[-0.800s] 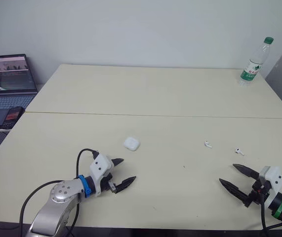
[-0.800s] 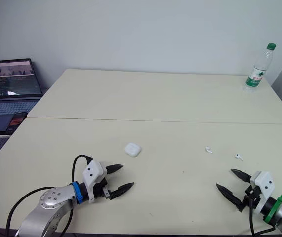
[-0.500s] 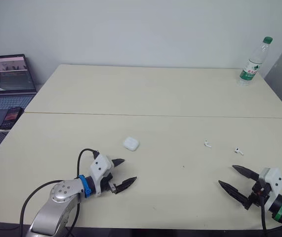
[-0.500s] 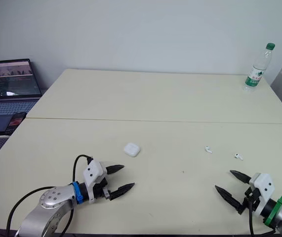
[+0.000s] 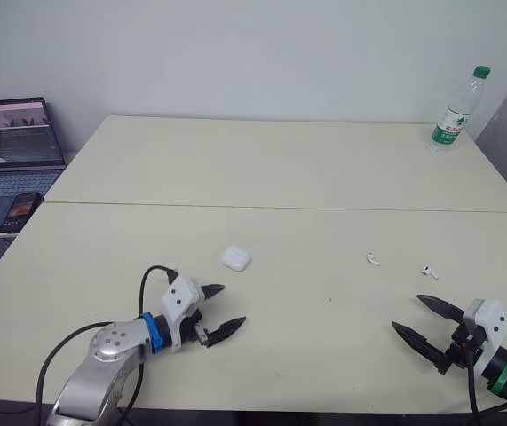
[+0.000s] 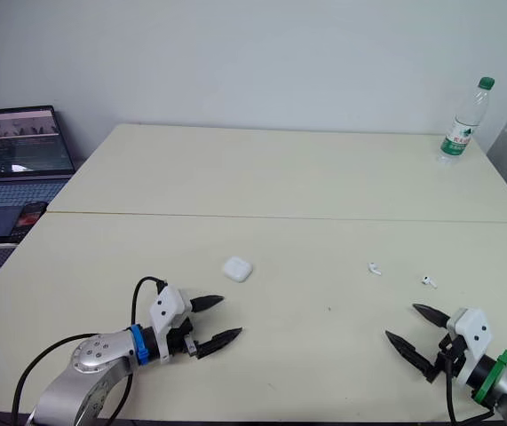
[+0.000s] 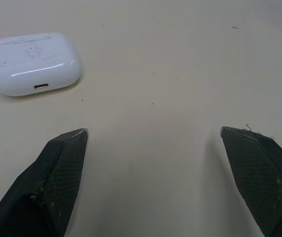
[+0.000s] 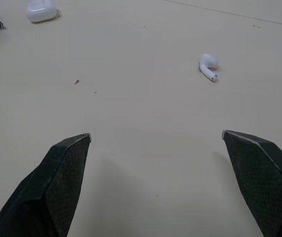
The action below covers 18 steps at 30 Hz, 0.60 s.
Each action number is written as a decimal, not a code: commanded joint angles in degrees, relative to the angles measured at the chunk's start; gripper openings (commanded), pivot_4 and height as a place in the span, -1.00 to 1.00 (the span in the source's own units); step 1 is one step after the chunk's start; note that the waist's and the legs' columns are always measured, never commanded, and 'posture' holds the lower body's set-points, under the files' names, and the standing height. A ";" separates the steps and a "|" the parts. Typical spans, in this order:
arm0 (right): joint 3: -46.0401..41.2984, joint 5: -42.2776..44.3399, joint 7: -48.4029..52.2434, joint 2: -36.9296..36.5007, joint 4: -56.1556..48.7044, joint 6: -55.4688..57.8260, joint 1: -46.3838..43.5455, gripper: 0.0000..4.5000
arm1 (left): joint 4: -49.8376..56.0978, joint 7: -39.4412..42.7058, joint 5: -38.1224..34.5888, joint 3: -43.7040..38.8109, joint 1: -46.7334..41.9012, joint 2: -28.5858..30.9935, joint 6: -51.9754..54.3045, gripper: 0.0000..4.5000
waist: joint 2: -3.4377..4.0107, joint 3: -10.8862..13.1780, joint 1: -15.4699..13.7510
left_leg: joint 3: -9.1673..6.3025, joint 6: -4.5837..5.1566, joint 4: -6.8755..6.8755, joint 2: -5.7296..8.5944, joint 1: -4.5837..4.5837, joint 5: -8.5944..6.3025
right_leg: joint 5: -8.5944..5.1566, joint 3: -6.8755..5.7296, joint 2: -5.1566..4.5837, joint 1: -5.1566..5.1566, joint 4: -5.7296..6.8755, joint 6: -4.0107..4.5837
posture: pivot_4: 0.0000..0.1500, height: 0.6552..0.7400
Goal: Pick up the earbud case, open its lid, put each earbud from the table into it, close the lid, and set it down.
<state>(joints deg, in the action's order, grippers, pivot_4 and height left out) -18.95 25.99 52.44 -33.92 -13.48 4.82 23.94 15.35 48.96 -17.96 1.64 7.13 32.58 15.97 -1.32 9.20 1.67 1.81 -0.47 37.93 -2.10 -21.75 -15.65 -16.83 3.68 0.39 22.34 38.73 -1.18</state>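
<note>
The white earbud case (image 5: 235, 258) lies closed on the cream table (image 5: 280, 169), left of centre; it also appears close up as the case (image 7: 33, 62) in the left wrist view. My left gripper (image 5: 226, 308) rests open near the front edge, just short of the case, with nothing between its fingers. Two white earbuds lie to the right: one earbud (image 5: 373, 259) and a second earbud (image 5: 429, 271) farther right. My right gripper (image 5: 417, 315) stands open at the front right, a little short of them. An earbud (image 8: 208, 66) lies ahead of it in the right wrist view.
A plastic water bottle (image 5: 457, 113) stands at the table's far right corner. An open laptop (image 5: 15, 142) and a phone (image 5: 24, 208) sit on a side surface at the left. A seam (image 5: 280, 209) runs across the table.
None of the objects has moved. My right gripper has shifted very slightly at the front right; the left gripper is still.
</note>
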 commanded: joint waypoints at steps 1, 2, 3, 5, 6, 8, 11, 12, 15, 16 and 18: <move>-0.76 1.42 0.80 -0.50 -2.71 -0.46 0.02 0.98 | 2.20 -0.34 -2.07 -2.31 -0.24 0.34 0.37 1.00 | 0.00 0.00 0.00 | 0.00 0.00 0.00 0.00 0.00 0.00 | 0.00 0.00 0.00 0.00 0.00 0.00 | 1.00 1.00; -0.80 1.73 1.15 -0.48 -3.05 -0.62 0.11 0.98 | 3.00 -0.64 -2.88 -2.98 -0.14 0.17 0.96 1.00 | 0.00 0.00 0.00 | 0.00 0.00 0.00 0.00 0.00 0.00 | 0.00 0.00 0.00 0.00 0.00 0.00 | 1.00 1.00; -0.84 2.01 1.40 -0.44 -3.43 -0.69 0.24 0.98 | 3.58 -0.84 -3.59 -3.59 -0.03 -0.01 1.31 1.00 | 0.00 0.00 0.00 | 0.00 0.00 -0.01 0.00 0.00 0.00 | 0.00 -0.01 0.00 0.01 0.00 0.00 | 1.00 1.00; -0.78 2.93 2.18 -0.25 -4.57 -0.90 0.47 0.98 | 4.53 -1.58 -5.36 -5.01 0.00 -0.46 2.41 1.00 | 0.00 0.01 0.00 | -0.01 0.00 -0.01 -0.01 -0.01 0.00 | 0.00 -0.02 0.00 0.01 0.00 0.00 | 1.00 1.00; -0.63 3.39 2.58 -0.16 -5.22 -0.96 0.54 0.98 | 4.88 -2.06 -5.99 -5.57 -0.07 -0.66 2.92 1.00 | 0.00 0.01 0.00 | -0.01 0.00 0.00 -0.01 -0.01 0.00 | 0.00 -0.02 0.00 0.01 0.00 0.00 | 1.00 1.00; 0.21 4.15 3.38 -0.29 -7.19 -0.79 0.63 0.98 | 5.96 -3.76 -7.52 -6.57 -1.13 -1.04 5.35 1.00 | 0.01 0.01 0.00 | -0.01 0.00 0.00 -0.02 -0.01 0.00 | 0.00 -0.02 0.00 0.01 0.00 -0.01 | 1.00 1.00; 1.35 5.15 3.63 -0.39 -9.84 0.41 0.03 0.98 | 7.78 -7.41 -9.76 -7.52 -4.38 -2.55 8.95 1.00 | -0.04 0.04 0.00 | -0.04 0.00 0.01 -0.01 -0.01 0.00 | 0.01 -0.04 0.00 0.00 0.01 -0.03 | 1.00 1.00; 1.58 5.44 3.44 -0.39 -10.39 0.81 -0.21 0.98 | 8.06 -8.70 -9.79 -7.54 -5.41 -2.97 9.94 1.00 | -0.05 0.04 0.00 | -0.05 0.00 0.02 -0.01 -0.02 0.00 | 0.02 -0.05 0.01 0.00 0.01 -0.05 | 1.00 1.00; 2.67 6.81 2.75 -0.52 -12.75 2.20 -1.73 0.98 | 7.92 -14.15 -7.05 -5.34 -9.32 -5.30 11.99 1.00 | -0.06 0.05 -0.02 | -0.04 0.00 0.04 0.04 -0.02 0.00 | 0.06 -0.01 0.01 -0.02 0.00 -0.11 | 1.00 1.00; 2.91 7.27 2.53 -0.54 -13.51 2.78 -2.12 0.98 | 7.74 -15.70 -5.91 -4.36 -10.09 -5.94 12.61 1.00 | -0.06 0.05 -0.03 | -0.04 0.00 0.05 0.05 -0.02 0.00 | 0.07 0.00 0.00 -0.02 0.00 -0.13 | 1.00 1.00; 3.20 7.81 2.25 -0.72 -14.86 3.74 -2.59 0.98 | 6.82 -18.58 -2.91 -2.04 -11.34 -6.73 13.87 1.00 | -0.07 0.06 0.02 | -0.03 0.00 0.04 0.11 -0.02 0.00 | 0.05 0.04 0.00 -0.02 -0.01 -0.18 | 1.00 1.00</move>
<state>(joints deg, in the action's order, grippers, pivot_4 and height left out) -15.57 32.26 54.93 -33.96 -25.52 8.04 21.60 21.53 32.79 -23.13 -1.95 -3.52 26.27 28.95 -1.39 9.26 1.69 1.78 -0.47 37.96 -1.96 -21.77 -15.65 -16.78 3.75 0.39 22.32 38.72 -1.38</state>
